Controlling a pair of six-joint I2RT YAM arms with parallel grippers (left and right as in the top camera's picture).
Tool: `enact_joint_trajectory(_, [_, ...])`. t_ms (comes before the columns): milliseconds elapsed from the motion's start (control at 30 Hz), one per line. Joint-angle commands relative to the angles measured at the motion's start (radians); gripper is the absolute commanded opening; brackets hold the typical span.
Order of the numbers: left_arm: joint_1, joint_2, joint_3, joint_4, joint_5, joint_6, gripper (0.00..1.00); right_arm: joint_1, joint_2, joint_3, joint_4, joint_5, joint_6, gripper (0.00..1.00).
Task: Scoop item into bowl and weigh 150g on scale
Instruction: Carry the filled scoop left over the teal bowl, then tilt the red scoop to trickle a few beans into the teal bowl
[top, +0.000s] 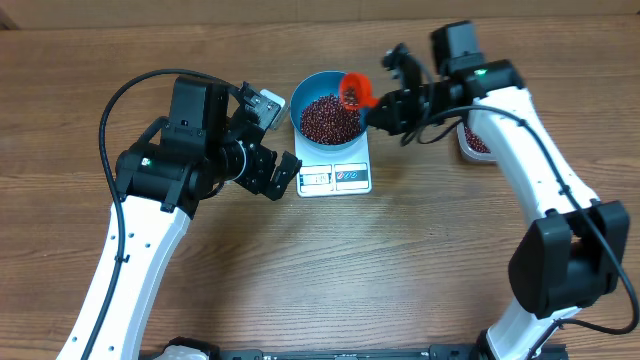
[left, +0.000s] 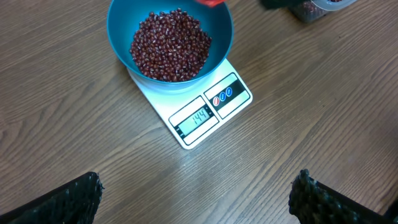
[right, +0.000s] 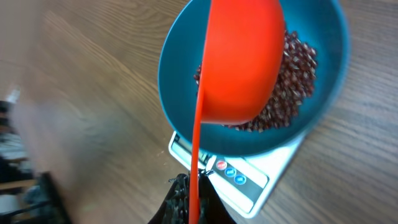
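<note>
Dark red-brown beans (left: 171, 46), tiny, oval, some with pale flecks, lie in a loose heap that fills the bottom of the bowl (left: 121, 28). The bowl is round, deep and bright blue inside and out. It sits on the scale (left: 186, 127), a flat white rectangle on the wood-grain table (left: 311, 124), near the middle top of the overhead view.

The right gripper (right: 189, 202) is clenched on the thin handle of a red-orange scoop (right: 242, 62). The scoop is tilted over the bowl's right rim, and the overhead view shows a few beans inside the scoop (top: 355, 92). The left gripper (left: 196, 205) is spread wide and holds nothing. Its dark fingers (left: 68, 199) show at the bottom corners of the left wrist view, above the table in front of the scale and apart from it.

The display (left: 199, 117) on the scale's front edge reads 144. Beside it are three small round buttons (left: 222, 96), one red and two blue. Their markings are too small to read, and no brand is legible. A clear tub (top: 475, 140) with more beans stands to the right, partly behind the right arm.
</note>
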Motion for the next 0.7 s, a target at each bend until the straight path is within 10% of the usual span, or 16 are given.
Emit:
enact_joint_trajectory(0, [0.002,0.006,0.014,0.002,0.007,0.015,1.0,0.072,-0.01,0.027,0.029,0.184,0.034,0.04])
enact_joint_trajectory(667, [0.002,0.006,0.014,0.002,0.007,0.015,1.0,0.304,-0.01,0.027,0.111,0.782,0.018,0.04])
